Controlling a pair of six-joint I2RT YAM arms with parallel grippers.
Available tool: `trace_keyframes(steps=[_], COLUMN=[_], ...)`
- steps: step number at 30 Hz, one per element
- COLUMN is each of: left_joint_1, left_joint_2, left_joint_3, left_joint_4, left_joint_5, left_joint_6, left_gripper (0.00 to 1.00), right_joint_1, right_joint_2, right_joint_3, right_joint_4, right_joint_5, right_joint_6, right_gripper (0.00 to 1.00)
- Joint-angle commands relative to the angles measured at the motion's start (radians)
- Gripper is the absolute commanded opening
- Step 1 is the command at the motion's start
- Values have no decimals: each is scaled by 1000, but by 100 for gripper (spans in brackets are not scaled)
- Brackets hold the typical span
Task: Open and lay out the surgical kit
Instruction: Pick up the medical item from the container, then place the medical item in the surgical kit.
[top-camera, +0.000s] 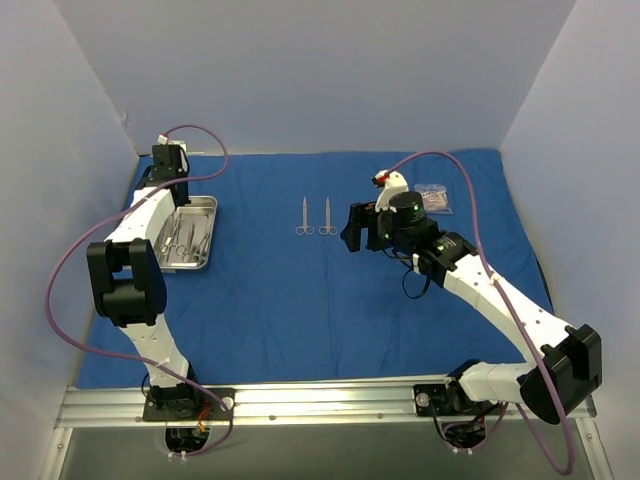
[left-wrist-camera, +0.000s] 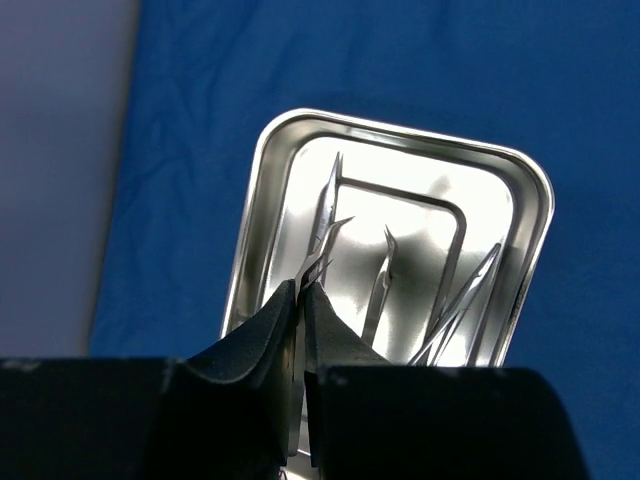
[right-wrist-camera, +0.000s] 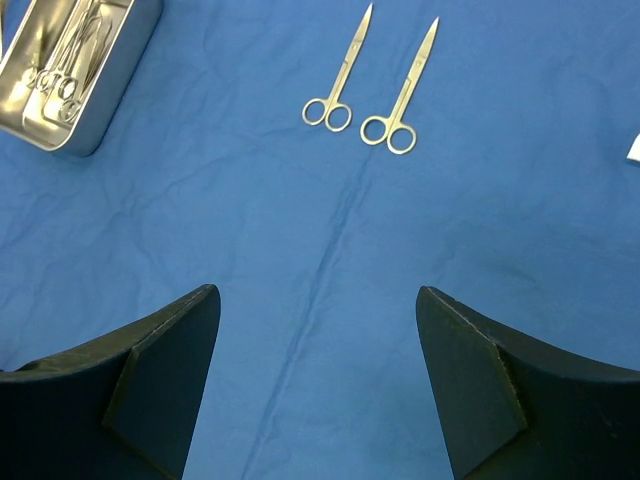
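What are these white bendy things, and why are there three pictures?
They are two robot arms. One picture looks down from above; the other two come from little cameras on each arm's wrist. A royal-blue cloth is spread out below them. On it sit a small steel tray holding thin silver tools, two silver scissor-handled tools side by side, and small packets. The left gripper is pinched shut on a thin pointed silver tool in the tray. The right gripper is open, holding nothing, above the cloth.
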Motion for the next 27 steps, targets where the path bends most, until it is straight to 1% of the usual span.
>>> trace_keyframes(steps=[1,3,5,6,8,9,10,11,12,14,15,17,18,21,23,27], left_joint_1=[4,2,-5,-10,-28,-28,-39,-73,-79,-106,-117,-140,-157,-205,-235,-310], left_joint_2=[-60,-89,-132,-149,-210,-232,-253,-301,-327,-393,-411,-459,-476,-530,-554,-583], left_joint_3=[24,42,47,44,26,15,-13,-31,-52,-123,-143,-197,-217,-304,-347,-395], left_joint_4=[46,15,-6,-17,-29,-31,-28,-20,-8,37,47,73,86,206,241,317], left_joint_5=[-83,-74,-28,-5,54,80,110,171,207,279,294,324,365,440,453,457], left_joint_6=[-7,-46,-116,-174,-233,-295,-326,-363,-438,-504,-567,-625,-690,-806,-865,-935], left_gripper=[13,13,13,13,12,12,11,11,10,9,9,9,9,9,9,9], right_joint_1=[9,14,20,22,31,34,37,46,52,74,81,98,118,159,180,247], right_joint_2=[-36,-40,-43,-43,-40,-42,-40,-37,-34,-20,-14,6,13,47,78,153], right_joint_3=[-13,-12,-10,-7,-6,-3,-3,0,6,19,25,49,59,92,123,186], right_joint_4=[22,25,27,30,40,44,56,57,57,57,88,96,108,135,149,172], right_joint_5=[-24,-29,-35,-38,-47,-50,-53,-55,-58,-58,-58,-56,-55,-53,-59,-49], right_joint_6=[17,18,17,18,24,26,29,30,32,32,31,31,32,32,35,31], right_gripper=[75,75,75,75,75,74,74,74,74,74,74,74,73,73,71,68])
